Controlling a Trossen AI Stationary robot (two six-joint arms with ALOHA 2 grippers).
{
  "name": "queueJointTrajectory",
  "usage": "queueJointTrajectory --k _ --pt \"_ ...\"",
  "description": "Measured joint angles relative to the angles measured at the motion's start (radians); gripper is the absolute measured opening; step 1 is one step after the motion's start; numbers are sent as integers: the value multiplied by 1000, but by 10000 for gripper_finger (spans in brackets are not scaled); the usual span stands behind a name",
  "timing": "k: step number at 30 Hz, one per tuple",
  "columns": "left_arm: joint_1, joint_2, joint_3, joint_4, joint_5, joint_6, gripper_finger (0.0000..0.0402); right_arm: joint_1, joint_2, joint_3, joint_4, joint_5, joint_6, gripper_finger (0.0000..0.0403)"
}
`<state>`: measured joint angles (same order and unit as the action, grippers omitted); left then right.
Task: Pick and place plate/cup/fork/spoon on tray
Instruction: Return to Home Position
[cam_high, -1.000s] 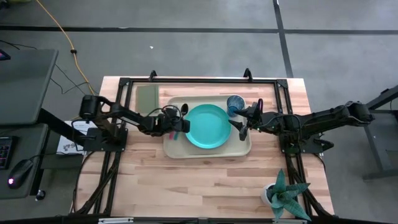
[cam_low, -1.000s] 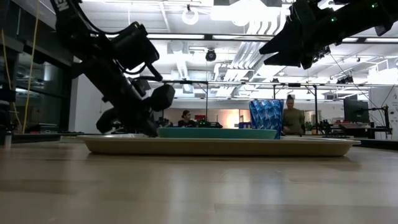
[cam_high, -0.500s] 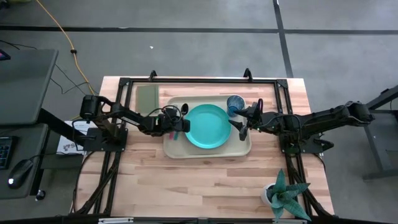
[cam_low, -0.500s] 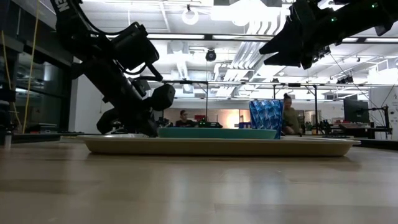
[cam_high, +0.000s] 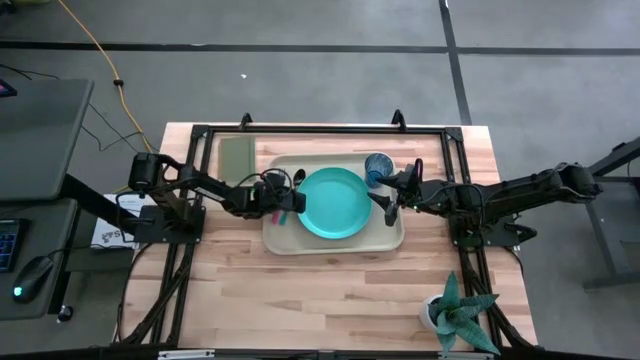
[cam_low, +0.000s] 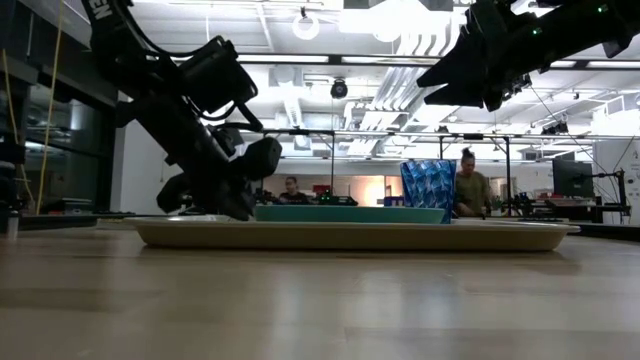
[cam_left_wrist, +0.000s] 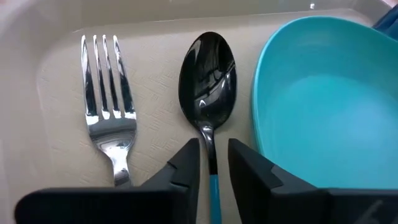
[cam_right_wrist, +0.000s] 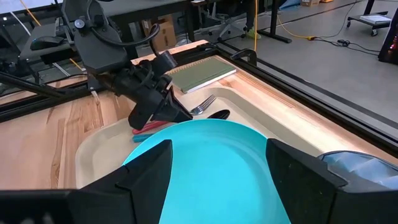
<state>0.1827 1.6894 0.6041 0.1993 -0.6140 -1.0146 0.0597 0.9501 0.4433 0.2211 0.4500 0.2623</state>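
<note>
Plate (cam_high: 333, 203), cup (cam_high: 378, 167), fork (cam_left_wrist: 102, 93), spoon (cam_left_wrist: 207, 68) all on tray (cam_high: 330, 246), frame centre; placing done. Left gripper (cam_left_wrist: 213, 154) straddles spoon handle, fingers (cam_left_wrist: 180, 171) narrow, not pinching. Right gripper (cam_right_wrist: 217, 158) over plate, fingers (cam_right_wrist: 146, 171) wide, empty. Remaining: arms home.

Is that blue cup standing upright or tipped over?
Upright: the cup stands on the tray, its round mouth facing up in the high view.

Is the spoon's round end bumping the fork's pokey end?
Apart. The left wrist view shows a strip of bare tray between the bowl of the spoon and the tines of the fork.
</note>
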Motion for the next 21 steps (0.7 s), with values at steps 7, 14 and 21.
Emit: queueJointTrajectory --k 7,14,21 --pt "63 -58 0 -1 8 148 92 0 0 0 0 0 0 252" --pt "156 -262 0 -12 22 380 104 0 0 0 0 8 0 252" --pt "151 -538 18 -12 158 671 104 0 0 0 1 21 0 252"
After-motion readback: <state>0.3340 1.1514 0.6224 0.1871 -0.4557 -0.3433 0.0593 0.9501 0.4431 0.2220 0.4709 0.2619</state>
